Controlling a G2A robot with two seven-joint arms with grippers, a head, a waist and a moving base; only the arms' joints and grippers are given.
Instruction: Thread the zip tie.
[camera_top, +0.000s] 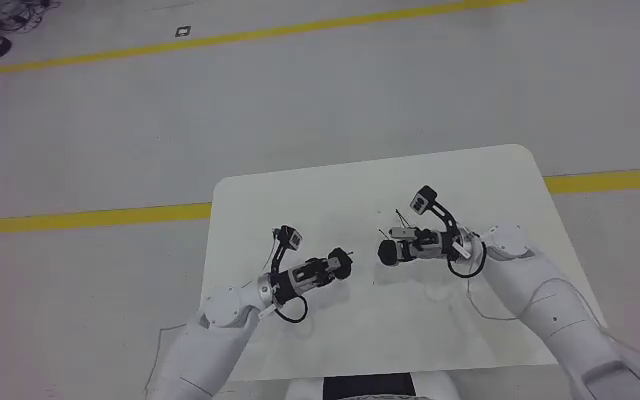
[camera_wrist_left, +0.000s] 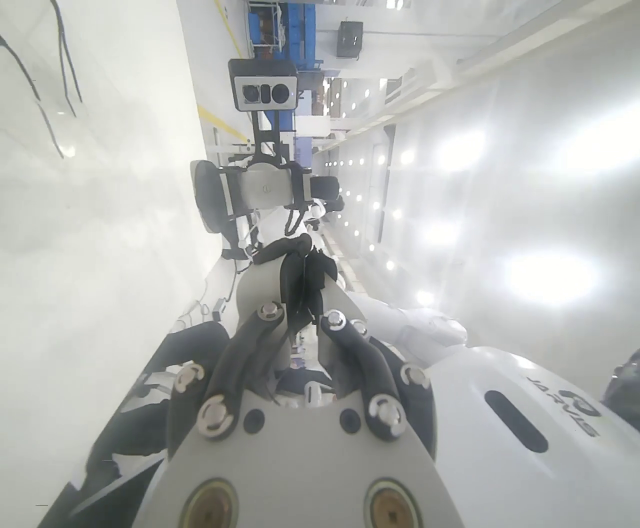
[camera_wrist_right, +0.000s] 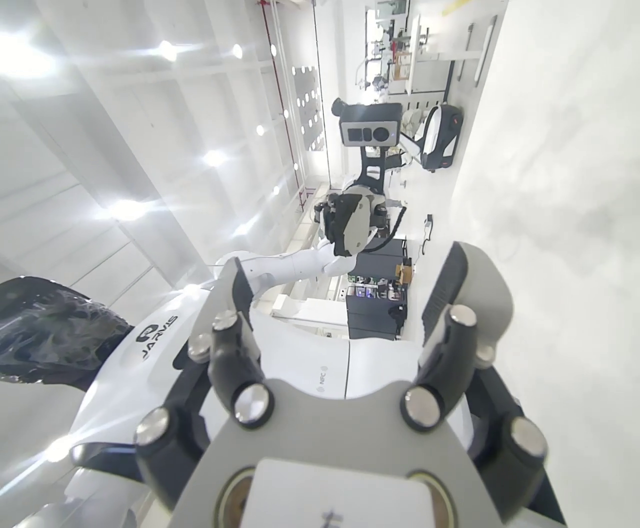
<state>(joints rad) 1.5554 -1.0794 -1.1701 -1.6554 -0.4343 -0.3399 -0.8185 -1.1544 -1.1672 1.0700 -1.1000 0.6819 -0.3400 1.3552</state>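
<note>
Thin black zip ties (camera_top: 399, 216) lie on the white table (camera_top: 300, 210), just beyond my right gripper; they also appear as dark strands (camera_wrist_left: 65, 60) in the left wrist view. My left gripper (camera_top: 345, 262) hovers over the table's middle, pointing toward the right one. Its black fingertips (camera_wrist_left: 302, 270) are pressed together, and I see nothing between them. My right gripper (camera_top: 383, 252) faces it a short gap away, fingers (camera_wrist_right: 450, 285) spread wide and empty. Neither gripper touches a zip tie.
The table's rounded far corners and its edges are in the top view. A grey floor with yellow lines (camera_top: 100, 215) surrounds it. Bare table surface lies to the far left and far right of both arms.
</note>
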